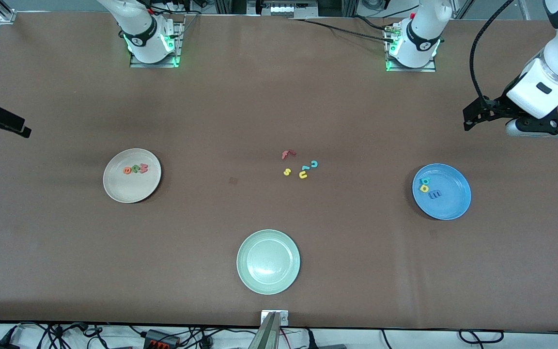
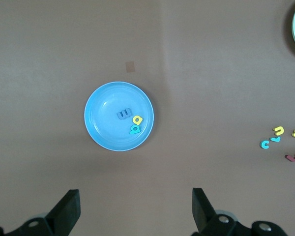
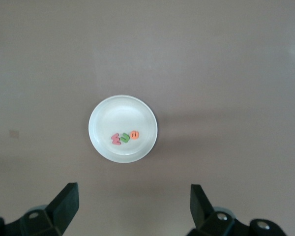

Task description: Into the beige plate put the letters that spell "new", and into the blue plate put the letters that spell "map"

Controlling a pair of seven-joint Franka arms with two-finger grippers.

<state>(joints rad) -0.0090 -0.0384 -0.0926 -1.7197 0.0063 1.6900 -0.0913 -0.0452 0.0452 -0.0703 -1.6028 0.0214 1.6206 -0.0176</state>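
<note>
You have both sets home: orange e, green n, pink w (image 1: 135, 168) in the beige plate (image 1: 129, 191), m, a, p (image 1: 429, 189) in the blue plate (image 1: 451, 206), each under its spread-open, empty right gripper and left gripper, high above

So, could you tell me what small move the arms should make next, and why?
Probably none beyond the right gripper coming to rest. The n, e and w already lie in the beige plate, and the m, a and p in the blue plate. The left gripper and right gripper are open and empty.
</note>
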